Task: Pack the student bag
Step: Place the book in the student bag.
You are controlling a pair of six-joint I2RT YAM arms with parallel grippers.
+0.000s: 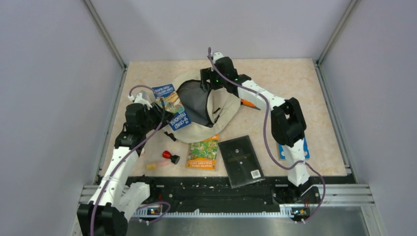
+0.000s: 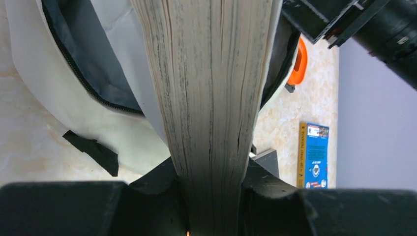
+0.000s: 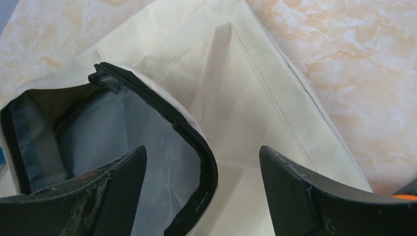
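Observation:
The cream student bag [image 1: 221, 110] lies mid-table, its zipper mouth gaping and the dark lining [image 1: 194, 101] showing. My left gripper [image 1: 158, 112] is shut on a thick blue-covered book [image 1: 172, 105] at the bag's left rim. In the left wrist view the book's page edges [image 2: 211, 88] stand clamped in my left gripper [image 2: 211, 169], pointing at the bag's opening [image 2: 93, 59]. My right gripper [image 1: 209, 82] is at the bag's far rim. In the right wrist view it [image 3: 202, 162] is open and straddles the black zipper edge [image 3: 196, 142], one finger [image 3: 115, 182] inside the opening and the other [image 3: 295, 187] outside.
A green booklet [image 1: 203, 152] and a black notebook [image 1: 241, 160] lie in front of the bag. A red-and-black item [image 1: 171, 157] and a small yellow one [image 1: 151, 165] lie at front left. An orange tool [image 1: 250, 104] sits right of the bag. Another blue book [image 1: 306, 147] lies by the right arm.

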